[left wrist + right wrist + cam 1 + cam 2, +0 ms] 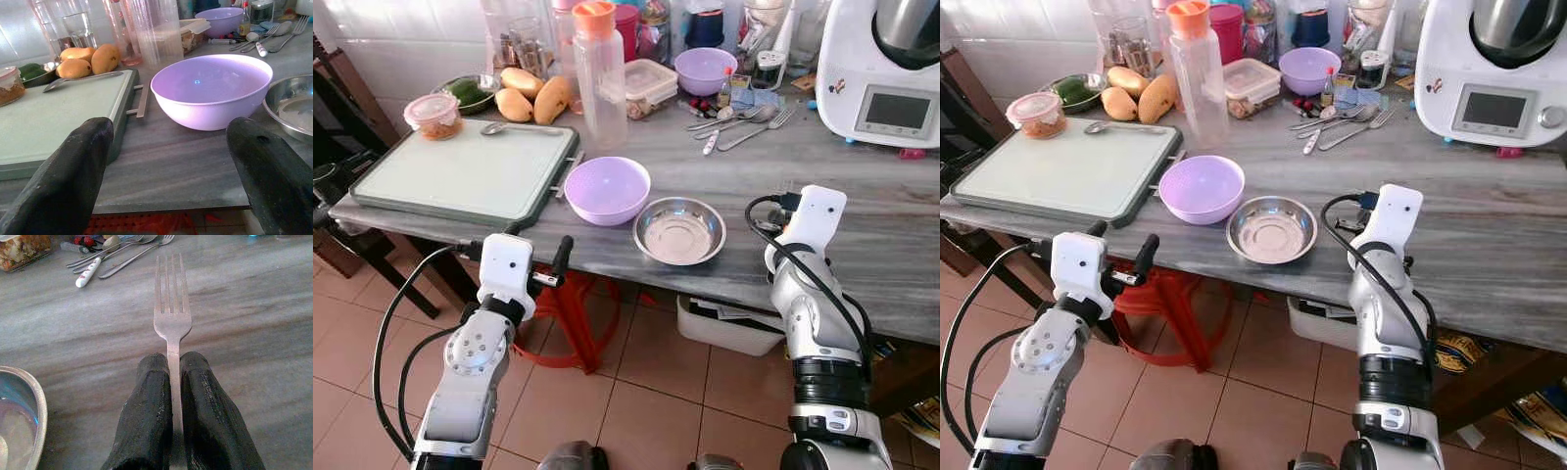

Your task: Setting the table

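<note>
Right wrist view: right tool (174, 382) clamped on fork (172, 308) handle, tines fwd, low over table (254, 328) beside steel bowl (679, 231), prob. for placement. Left tool (171, 161) fingers apart, facing lilac bowl (212, 88).

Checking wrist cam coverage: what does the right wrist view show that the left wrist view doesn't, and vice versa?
Right wrist only: the right gripper, jaws shut on a fork held out above the grey tabletop.

Left wrist only: the left gripper with jaws open, facing the purple bowl; the cutting board with a spoon on it, and mangoes behind.

Both: the steel dish and the loose cutlery at the back.
</note>
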Available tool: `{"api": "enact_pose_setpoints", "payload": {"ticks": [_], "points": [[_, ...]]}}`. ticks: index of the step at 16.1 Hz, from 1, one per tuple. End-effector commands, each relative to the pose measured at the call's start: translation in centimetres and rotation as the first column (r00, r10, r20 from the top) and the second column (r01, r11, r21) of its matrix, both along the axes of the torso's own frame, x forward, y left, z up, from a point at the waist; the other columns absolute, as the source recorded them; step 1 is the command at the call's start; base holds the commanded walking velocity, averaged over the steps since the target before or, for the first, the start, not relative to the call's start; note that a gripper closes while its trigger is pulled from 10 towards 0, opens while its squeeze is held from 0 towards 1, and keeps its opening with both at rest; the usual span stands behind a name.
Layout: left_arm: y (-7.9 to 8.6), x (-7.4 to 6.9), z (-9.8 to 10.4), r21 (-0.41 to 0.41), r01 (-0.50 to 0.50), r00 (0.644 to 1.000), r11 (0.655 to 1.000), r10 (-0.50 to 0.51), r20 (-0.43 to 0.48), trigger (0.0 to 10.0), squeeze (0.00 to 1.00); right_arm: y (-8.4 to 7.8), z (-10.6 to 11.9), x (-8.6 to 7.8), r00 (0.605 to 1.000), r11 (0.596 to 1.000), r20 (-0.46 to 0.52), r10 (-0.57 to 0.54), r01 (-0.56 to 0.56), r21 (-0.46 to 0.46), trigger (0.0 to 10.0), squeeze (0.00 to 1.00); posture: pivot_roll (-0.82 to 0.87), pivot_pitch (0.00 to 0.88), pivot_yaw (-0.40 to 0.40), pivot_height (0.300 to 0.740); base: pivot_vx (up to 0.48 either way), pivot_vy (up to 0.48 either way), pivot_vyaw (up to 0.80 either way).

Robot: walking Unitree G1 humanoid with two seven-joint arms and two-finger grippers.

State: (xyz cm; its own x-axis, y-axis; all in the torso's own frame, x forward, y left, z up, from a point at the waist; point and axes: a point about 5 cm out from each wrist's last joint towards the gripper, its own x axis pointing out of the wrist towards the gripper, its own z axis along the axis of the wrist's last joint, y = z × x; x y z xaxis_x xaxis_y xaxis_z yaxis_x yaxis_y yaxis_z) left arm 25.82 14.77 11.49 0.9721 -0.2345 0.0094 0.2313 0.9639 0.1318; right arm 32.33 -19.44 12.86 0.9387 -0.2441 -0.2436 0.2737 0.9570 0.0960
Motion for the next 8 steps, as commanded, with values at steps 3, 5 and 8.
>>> {"api": "enact_pose_setpoints", "payload": {"ticks": [3, 5, 8], "points": [[0.0, -0.6, 0.2, 0.002, 0.018, 0.999, 1.0, -0.018, -0.029, 10.0, 0.0, 3.8, 0.0, 0.6, 0.998, 0.997, -0.031, 0.063, -0.062, 0.035, 10.0, 0.0, -0.04, 0.034, 0.092, 0.74, 0.0, 0.0, 0.0], [-0.2, -0.5, 0.2, 0.001, 0.021, 0.999, 1.0, -0.021, -0.03, 10.0, 0.0, 4.2, -0.4, 0.5, 0.996, 0.996, -0.051, 0.071, -0.069, 0.051, 10.0, 0.0, -0.04, 0.029, 0.094, 0.74, 0.0, 0.0, 0.0], [-0.4, -0.3, 0.2, -0.003, 0.025, 0.999, 1.0, -0.025, -0.026, 10.0, 0.0, 4.4, -0.9, 0.3, 0.995, 0.996, -0.076, 0.068, -0.064, 0.062, 10.0, 0.0, -0.04, 0.018, 0.094, 0.74, 0.0, 0.0, 0.0]]}}
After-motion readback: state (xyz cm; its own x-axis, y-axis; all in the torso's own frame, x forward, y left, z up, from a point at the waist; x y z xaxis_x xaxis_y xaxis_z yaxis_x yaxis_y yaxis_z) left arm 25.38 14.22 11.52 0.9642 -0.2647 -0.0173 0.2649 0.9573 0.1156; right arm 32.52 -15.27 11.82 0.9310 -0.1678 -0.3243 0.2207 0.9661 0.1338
